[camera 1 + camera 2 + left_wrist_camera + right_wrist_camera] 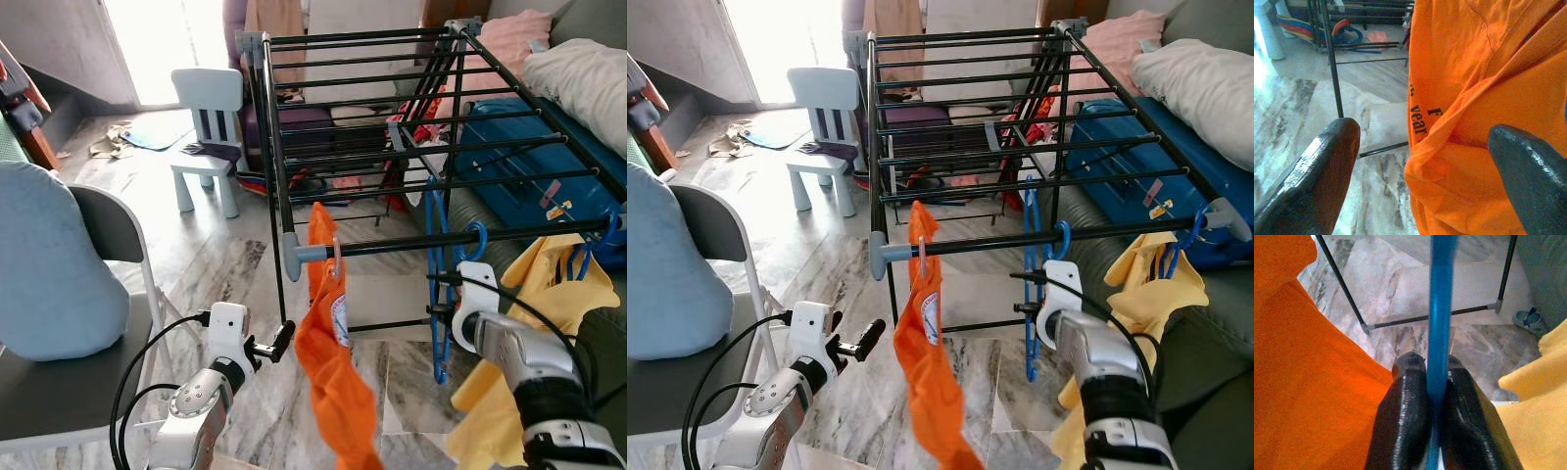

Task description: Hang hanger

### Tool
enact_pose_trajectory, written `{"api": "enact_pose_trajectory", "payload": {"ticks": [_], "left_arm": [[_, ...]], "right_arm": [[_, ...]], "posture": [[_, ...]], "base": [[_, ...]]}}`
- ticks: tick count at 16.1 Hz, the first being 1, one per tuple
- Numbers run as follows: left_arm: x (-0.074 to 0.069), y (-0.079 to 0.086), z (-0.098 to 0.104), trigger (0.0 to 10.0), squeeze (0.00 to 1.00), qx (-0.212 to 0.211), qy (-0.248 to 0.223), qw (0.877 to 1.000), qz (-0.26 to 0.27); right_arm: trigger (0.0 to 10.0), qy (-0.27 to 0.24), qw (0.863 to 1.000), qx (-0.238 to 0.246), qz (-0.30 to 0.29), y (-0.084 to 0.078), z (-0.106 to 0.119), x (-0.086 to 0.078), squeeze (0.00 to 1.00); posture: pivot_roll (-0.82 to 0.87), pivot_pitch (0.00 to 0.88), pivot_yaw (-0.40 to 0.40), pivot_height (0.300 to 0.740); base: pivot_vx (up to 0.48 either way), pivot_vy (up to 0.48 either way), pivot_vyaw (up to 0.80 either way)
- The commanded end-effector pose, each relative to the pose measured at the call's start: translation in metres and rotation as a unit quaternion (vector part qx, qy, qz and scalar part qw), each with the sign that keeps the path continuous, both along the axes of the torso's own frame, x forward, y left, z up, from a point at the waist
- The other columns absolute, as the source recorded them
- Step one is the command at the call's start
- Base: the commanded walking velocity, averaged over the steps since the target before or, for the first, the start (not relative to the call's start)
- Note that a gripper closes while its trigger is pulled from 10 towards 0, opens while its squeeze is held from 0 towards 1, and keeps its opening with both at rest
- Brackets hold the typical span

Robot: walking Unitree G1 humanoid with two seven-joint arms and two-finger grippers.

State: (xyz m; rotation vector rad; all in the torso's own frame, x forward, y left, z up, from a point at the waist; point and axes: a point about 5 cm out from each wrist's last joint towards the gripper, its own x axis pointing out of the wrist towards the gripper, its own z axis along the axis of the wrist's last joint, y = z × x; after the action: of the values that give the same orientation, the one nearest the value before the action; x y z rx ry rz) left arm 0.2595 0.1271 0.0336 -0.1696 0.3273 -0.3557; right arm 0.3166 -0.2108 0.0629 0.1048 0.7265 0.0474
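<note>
Hanger: blue hanger (436,284) has its hook over the near rail (451,243) of the drying rack (392,117), body dropping straight down, between the orange shirt (333,372) on the left and the yellow garment (549,323) on the right
Right gripper (1435,396): fingers closed on the hanger's blue bar, holding it upright, probably to steady it while the hook settles
Left gripper (279,343): fingers apart and holding nothing, just beside the orange shirt's left edge, likely placed to keep the cloth aside
Stage: hook looks seated on the rail, so letting go seems the remaining step
Open room: bare rail on both sides of the hook; marble floor (225,274) below is open
Edges: grey rail cap (294,250) marks the left corner; chair (108,294) stands near left, sofa (588,392) crowds the right arm
</note>
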Motion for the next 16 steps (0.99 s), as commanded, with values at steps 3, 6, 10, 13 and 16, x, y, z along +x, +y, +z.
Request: {"api": "enact_pose_trajectory", "payload": {"ticks": [3,6,10,13,16], "left_arm": [[-0.001,0.001,0.002,10.0,0.00,0.007,-0.003,1.000,0.000],[0.001,0.005,0.007,10.0,0.00,0.012,-0.022,1.000,0.014],[0.010,0.014,0.028,10.0,0.00,0.031,-0.080,0.996,0.037],[0.013,0.012,0.040,10.0,0.00,0.039,-0.099,0.994,0.038],[0.014,0.015,0.037,10.0,0.00,0.074,-0.101,0.990,0.062]], "right_arm": [[10.0,-0.029,0.998,-0.054,0.015,-0.001,0.000,-0.003,1.00],[10.0,-0.049,0.996,-0.072,0.009,-0.004,0.000,-0.008,1.00],[10.0,-0.100,0.989,-0.109,0.014,-0.001,0.003,-0.012,1.00],[10.0,-0.131,0.985,-0.115,-0.002,0.000,0.006,-0.014,1.00],[10.0,-0.180,0.976,-0.120,-0.008,0.005,0.014,-0.016,1.00]], "posture": [[-0.18,0.000,0.017,0.740],[-0.17,0.000,0.021,0.740],[-0.17,0.000,0.025,0.740],[-0.17,0.000,0.031,0.740],[-0.16,0.000,0.037,0.740]], "base": [[0.000,0.000,0.00],[0.000,0.000,0.00],[0.000,0.000,0.00],[0.000,0.000,0.00],[0.000,0.000,0.00]]}}
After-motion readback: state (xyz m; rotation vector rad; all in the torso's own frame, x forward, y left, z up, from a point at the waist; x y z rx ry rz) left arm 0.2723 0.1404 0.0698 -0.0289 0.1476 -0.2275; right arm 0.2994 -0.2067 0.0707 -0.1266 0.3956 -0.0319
